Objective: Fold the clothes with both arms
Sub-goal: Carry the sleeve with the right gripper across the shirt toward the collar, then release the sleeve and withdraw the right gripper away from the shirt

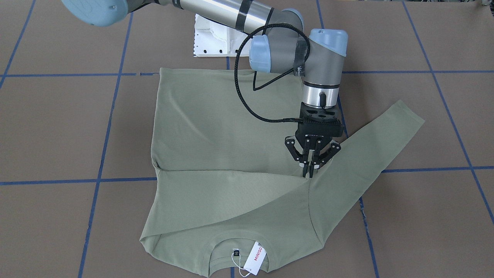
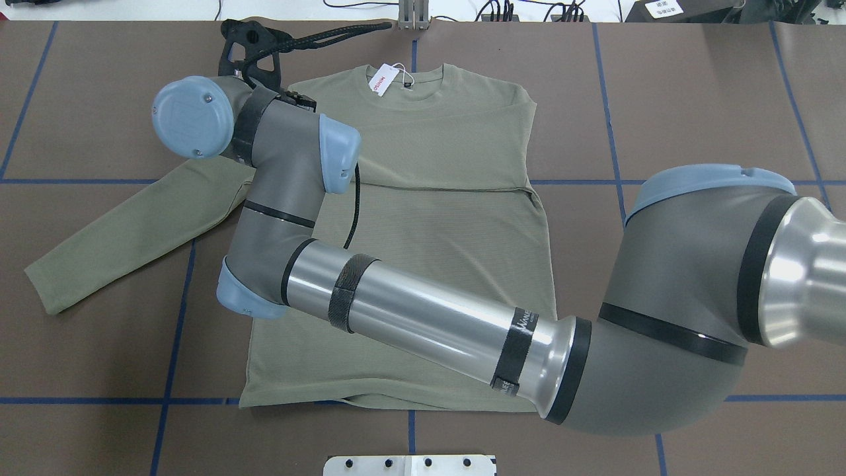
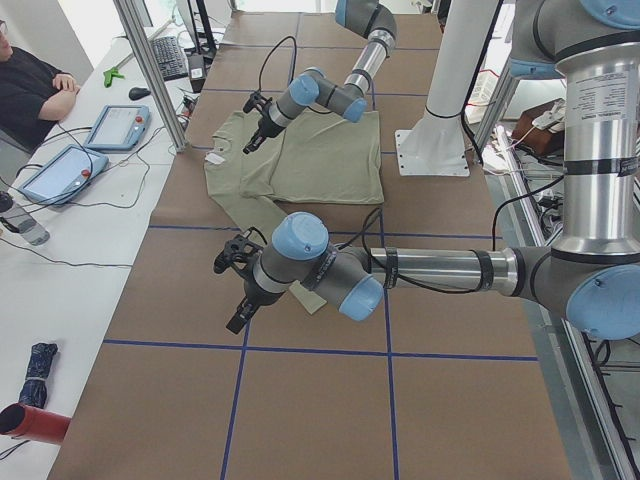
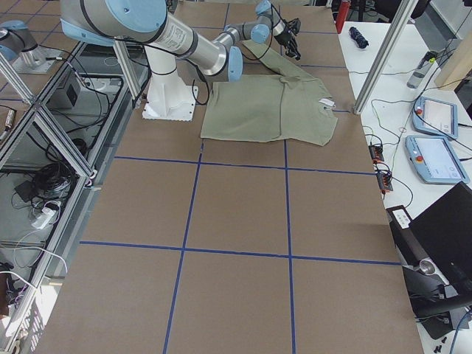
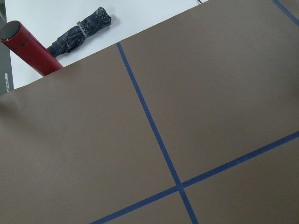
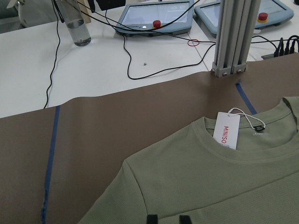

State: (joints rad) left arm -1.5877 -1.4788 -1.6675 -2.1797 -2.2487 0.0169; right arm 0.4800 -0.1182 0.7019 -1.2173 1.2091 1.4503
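Right gripper (image 1: pixel 311 170), jaws nearly together, hold on cloth unclear, meets the shirt (image 1: pixel 216 127); its spread sleeve (image 1: pixel 382 139) runs diagonally to the upper right.

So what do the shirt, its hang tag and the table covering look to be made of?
The shirt looks like a soft matte knit: fine ribbing shows and it drapes in folds. The hang tag looks like stiff white card, flat with printed red lettering. The table covering seems to be matte brown paper or board, with blue tape lines.
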